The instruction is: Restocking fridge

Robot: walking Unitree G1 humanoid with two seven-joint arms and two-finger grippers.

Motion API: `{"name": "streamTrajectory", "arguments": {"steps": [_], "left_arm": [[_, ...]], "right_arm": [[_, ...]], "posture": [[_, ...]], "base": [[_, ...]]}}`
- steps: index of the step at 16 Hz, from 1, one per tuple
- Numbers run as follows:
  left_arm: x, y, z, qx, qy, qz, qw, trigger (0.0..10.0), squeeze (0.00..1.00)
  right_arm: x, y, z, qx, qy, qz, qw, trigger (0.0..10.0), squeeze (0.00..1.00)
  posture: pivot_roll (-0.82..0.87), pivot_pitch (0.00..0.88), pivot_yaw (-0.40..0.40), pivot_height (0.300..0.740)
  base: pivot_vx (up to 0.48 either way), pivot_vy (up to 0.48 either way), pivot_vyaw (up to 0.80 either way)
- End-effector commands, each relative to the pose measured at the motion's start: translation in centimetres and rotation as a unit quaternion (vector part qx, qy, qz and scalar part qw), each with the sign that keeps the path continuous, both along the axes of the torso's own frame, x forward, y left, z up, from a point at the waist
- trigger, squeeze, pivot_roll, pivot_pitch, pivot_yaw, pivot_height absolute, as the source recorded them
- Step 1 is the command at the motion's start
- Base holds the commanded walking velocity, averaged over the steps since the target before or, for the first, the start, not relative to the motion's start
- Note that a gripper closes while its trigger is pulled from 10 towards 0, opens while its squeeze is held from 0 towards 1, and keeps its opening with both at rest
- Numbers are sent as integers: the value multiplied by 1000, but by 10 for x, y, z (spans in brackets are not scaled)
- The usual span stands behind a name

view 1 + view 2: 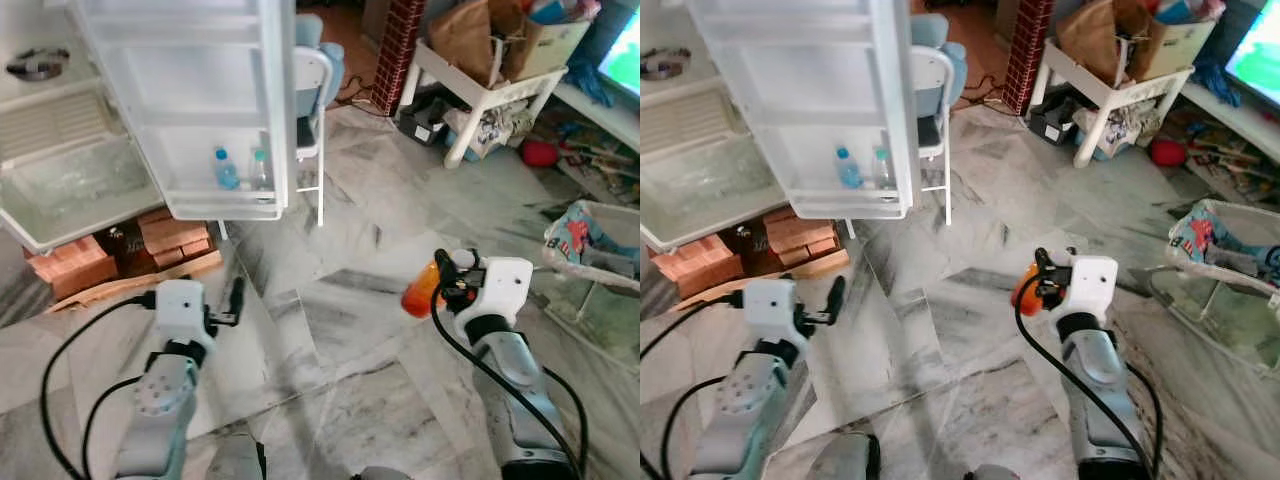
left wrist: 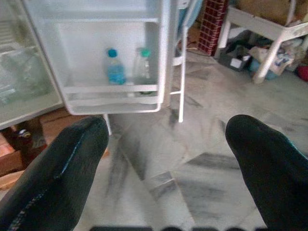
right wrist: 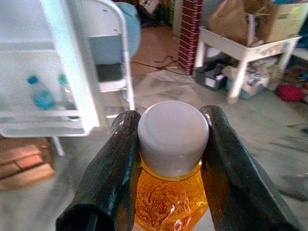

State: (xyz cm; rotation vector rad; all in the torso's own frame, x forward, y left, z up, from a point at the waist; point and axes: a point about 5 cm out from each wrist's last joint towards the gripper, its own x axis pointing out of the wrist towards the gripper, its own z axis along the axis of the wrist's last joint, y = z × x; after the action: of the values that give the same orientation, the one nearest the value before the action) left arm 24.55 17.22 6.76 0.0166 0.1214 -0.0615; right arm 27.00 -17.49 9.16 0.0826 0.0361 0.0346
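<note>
We see a clear plastic bottle of orange liquid with a pale grey ribbed screw cap [image 3: 173, 139] clenched between the two black fingers [image 3: 108, 183] of our right gripper [image 1: 440, 285], which holds it above the grey-veined marble floor [image 1: 340, 380] at the lower right of the head views. The right wrist view shows the cap and the pulpy, glistening orange contents up close, each finger pressed against one side of the neck; in the head views the bottle reads as just an orange blob beside the white wrist housing. Our left gripper [image 1: 235, 300] sits at the lower left, released, its fingers [image 2: 57, 178] spread wide apart with nothing between them, as the left wrist view makes plain. At the upper left stands the open white fridge door [image 1: 200, 110], and on its lowest door shelf [image 2: 113, 89] we count two small bottles: one with a blue cap and blue label [image 2: 114, 67] and one with a green cap [image 2: 143, 67], side by side. Under the fridge we see stacked red bricks [image 1: 170, 235]. A white folding chair [image 1: 312, 110] stands just behind the door, and a white desk carrying paper bags and boxes [image 1: 480, 85] is at the upper right.
</note>
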Motion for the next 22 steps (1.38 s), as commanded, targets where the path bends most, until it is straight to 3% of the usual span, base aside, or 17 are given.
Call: {"name": "streamTrajectory", "arguments": {"steps": [1, 7, 16, 22], "left_arm": [[-1, 3, 1, 1, 3, 4, 1000, 10000, 0], [2, 1, 7, 13, -20, -20, 1000, 10000, 0], [5, 4, 8, 19, -18, -4, 1000, 10000, 0], [5, 3, 4, 25, -15, -9, 1000, 10000, 0]], "right_arm": [[4, 11, 14, 4, -31, 26, 999, 10000, 0], [3, 21, 18, -11, -47, 60, 997, 10000, 0], [5, 25, 20, -19, -57, 73, 996, 10000, 0], [6, 21, 21, -22, -59, 66, 996, 10000, 0]], "posture": [[91, 138, -80, 740], [92, 142, -71, 740], [91, 138, -76, 740], [87, 139, -79, 740]], "base": [[0, 446, 0], [106, 408, 129], [474, 0, 749], [480, 0, 73]]}}
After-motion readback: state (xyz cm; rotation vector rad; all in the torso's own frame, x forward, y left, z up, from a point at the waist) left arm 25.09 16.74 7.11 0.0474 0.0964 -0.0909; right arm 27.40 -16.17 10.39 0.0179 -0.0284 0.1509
